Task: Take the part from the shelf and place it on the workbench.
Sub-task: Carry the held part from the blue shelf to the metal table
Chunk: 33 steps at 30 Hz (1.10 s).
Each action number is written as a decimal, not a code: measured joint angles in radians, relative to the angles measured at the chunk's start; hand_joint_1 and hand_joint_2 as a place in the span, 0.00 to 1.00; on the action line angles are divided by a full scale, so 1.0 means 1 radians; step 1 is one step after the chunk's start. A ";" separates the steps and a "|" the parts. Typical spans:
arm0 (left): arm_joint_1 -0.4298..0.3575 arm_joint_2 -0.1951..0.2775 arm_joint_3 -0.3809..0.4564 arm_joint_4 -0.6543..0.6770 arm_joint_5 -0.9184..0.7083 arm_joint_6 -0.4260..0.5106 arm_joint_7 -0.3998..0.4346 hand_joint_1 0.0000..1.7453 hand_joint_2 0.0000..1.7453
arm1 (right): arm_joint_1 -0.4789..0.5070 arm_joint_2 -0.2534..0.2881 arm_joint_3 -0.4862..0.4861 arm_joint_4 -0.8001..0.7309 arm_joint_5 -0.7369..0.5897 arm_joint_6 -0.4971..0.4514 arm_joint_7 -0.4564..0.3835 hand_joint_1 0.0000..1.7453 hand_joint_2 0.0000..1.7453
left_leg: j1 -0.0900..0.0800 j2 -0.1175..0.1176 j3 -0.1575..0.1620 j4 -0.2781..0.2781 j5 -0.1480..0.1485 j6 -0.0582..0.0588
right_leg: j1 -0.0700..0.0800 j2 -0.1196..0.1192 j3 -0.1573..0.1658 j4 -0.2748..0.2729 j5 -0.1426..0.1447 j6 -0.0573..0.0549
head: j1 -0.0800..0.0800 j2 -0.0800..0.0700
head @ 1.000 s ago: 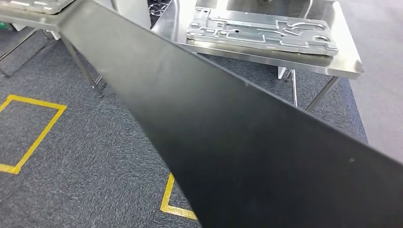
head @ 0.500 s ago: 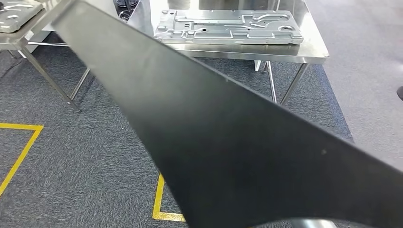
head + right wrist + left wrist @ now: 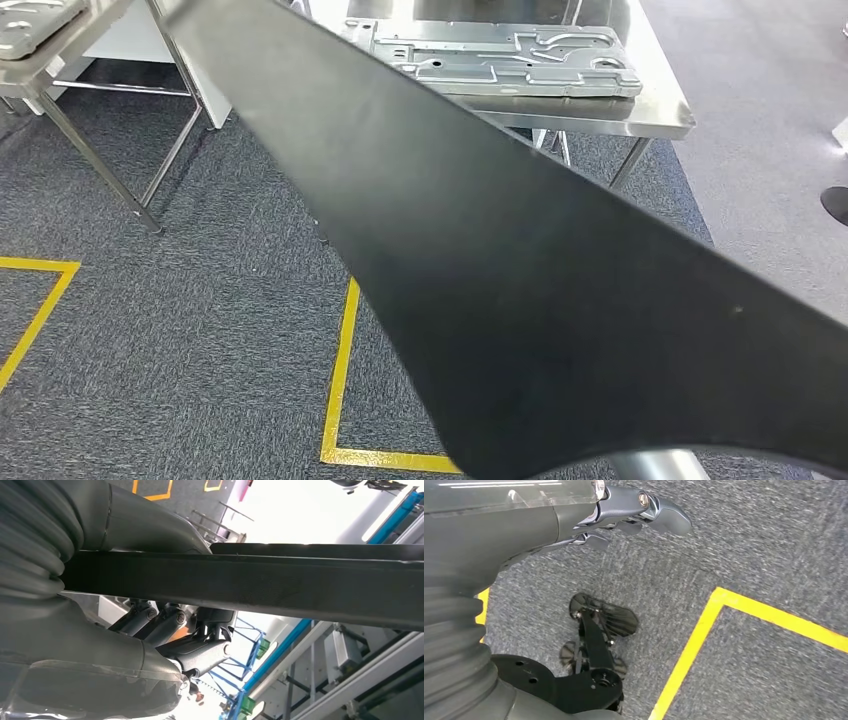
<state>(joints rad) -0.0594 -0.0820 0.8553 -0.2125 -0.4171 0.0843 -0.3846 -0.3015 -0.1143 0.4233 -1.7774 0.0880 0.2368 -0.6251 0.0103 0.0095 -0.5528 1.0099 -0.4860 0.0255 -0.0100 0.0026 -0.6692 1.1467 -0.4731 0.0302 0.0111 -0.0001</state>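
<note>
The right hand (image 3: pixel 165 630) grips a long black part (image 3: pixel 520 290), its thumb over one face and its darker fingers (image 3: pixel 150 617) curled under the other in the right wrist view. From the head view the part runs as a broad dark band from the far left to the near right, carried above grey carpet (image 3: pixel 180 330) marked with yellow tape (image 3: pixel 345 390). The left hand (image 3: pixel 624 515) hangs over the carpet in the left wrist view, holding nothing, its fingers loosely bent and slightly apart.

Beyond the part stands a steel workbench (image 3: pixel 640 112), with a pressed metal plate (image 3: pixel 500 60) lying flat on it. A second table (image 3: pixel 70 60) stands at the far left, with another plate (image 3: pixel 30 20) on its top.

Compared with half a second ago, the part has shifted right in the head view: the workbench's right leg sits nearer the part's edge, the tape corner shows more of its near line, and more of the left table's legs are visible. The part keeps much the same diagonal across the frame. A dark object (image 3: pixel 835 205) now shows at the right edge, on the paler floor (image 3: pixel 770 120).
</note>
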 joint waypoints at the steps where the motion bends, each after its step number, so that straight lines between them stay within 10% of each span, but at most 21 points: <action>1: 0.000 0.000 0.000 0.000 -0.001 0.000 -0.001 0.00 1.00 | -0.001 0.000 0.000 0.000 0.000 0.000 0.000 1.00 1.00 | -0.001 0.000 0.004 0.000 -0.005 -0.004 | 0.004 -0.006 0.033 -0.068 0.022 -0.006 | 0.000 0.000; 7: -0.003 0.002 0.000 -0.001 -0.002 0.000 -0.004 0.00 1.00 | -0.003 0.006 -0.001 -0.005 0.005 -0.003 0.000 1.00 1.00 | -0.002 0.005 0.018 0.012 -0.033 -0.037 | 0.009 -0.005 0.093 -0.157 0.019 -0.036 | -0.003 0.000; 12: 0.001 0.004 0.000 -0.001 -0.001 0.000 -0.004 0.00 1.00 | -0.001 0.013 -0.001 -0.005 0.008 -0.004 0.000 1.00 1.00 | 0.001 -0.001 -0.153 0.291 -0.117 -0.049 | 0.008 0.003 0.139 -0.166 -0.009 -0.052 | -0.009 0.000; 15: 0.004 0.004 0.000 -0.001 -0.001 0.000 -0.004 0.00 1.00 | 0.001 0.014 -0.001 -0.005 0.008 -0.004 0.000 1.00 1.00 | 0.001 -0.001 -0.182 0.311 -0.098 -0.049 | 0.008 0.007 0.150 -0.165 -0.019 -0.051 | -0.008 0.000; 19: 0.004 0.006 0.000 -0.001 0.000 -0.001 -0.004 0.00 1.00 | -0.001 0.016 -0.001 -0.002 0.010 -0.004 -0.001 1.00 1.00 | -0.004 -0.004 -0.107 0.087 0.046 -0.033 | 0.009 0.016 0.192 -0.165 -0.058 -0.037 | -0.008 0.000; 23: 0.003 0.008 0.000 -0.001 0.001 0.000 -0.004 0.00 1.00 | -0.004 0.018 -0.001 0.001 0.012 -0.005 -0.003 1.00 1.00 | -0.004 -0.008 -0.059 0.000 0.053 -0.007 | 0.010 0.015 0.189 -0.131 -0.065 -0.013 | -0.005 0.000; 28: 0.002 0.009 0.001 -0.001 0.001 0.001 -0.004 0.00 1.00 | -0.008 0.018 -0.001 0.008 0.011 -0.005 -0.007 1.00 1.00 | 0.001 -0.008 -0.017 -0.014 0.027 0.003 | -0.004 0.009 0.002 0.124 -0.140 0.013 | 0.000 0.000; 30: 0.005 0.009 0.001 -0.001 0.001 0.001 -0.004 0.00 1.00 | -0.007 0.018 -0.001 0.013 0.011 -0.005 -0.007 1.00 1.00 | 0.001 -0.008 0.006 -0.014 0.010 0.000 | -0.009 0.007 -0.019 0.094 -0.101 0.016 | 0.000 0.000; 33: 0.004 0.008 0.002 -0.001 0.001 0.000 -0.005 0.00 1.00 | -0.008 0.018 -0.001 0.017 0.010 -0.005 -0.009 1.00 1.00 | 0.002 -0.008 0.041 -0.013 -0.017 -0.013 | -0.008 -0.005 0.026 -0.093 0.031 0.009 | 0.000 0.000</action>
<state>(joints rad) -0.0549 -0.0738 0.8574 -0.2132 -0.4164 0.0847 -0.3896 -0.3095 -0.0961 0.4221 -1.7605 0.0982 0.2319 -0.6339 0.0122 0.0013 -0.5113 0.9967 -0.5032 0.0121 -0.0185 -0.0022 -0.6430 1.0538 -0.4422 0.0389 0.0115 0.0000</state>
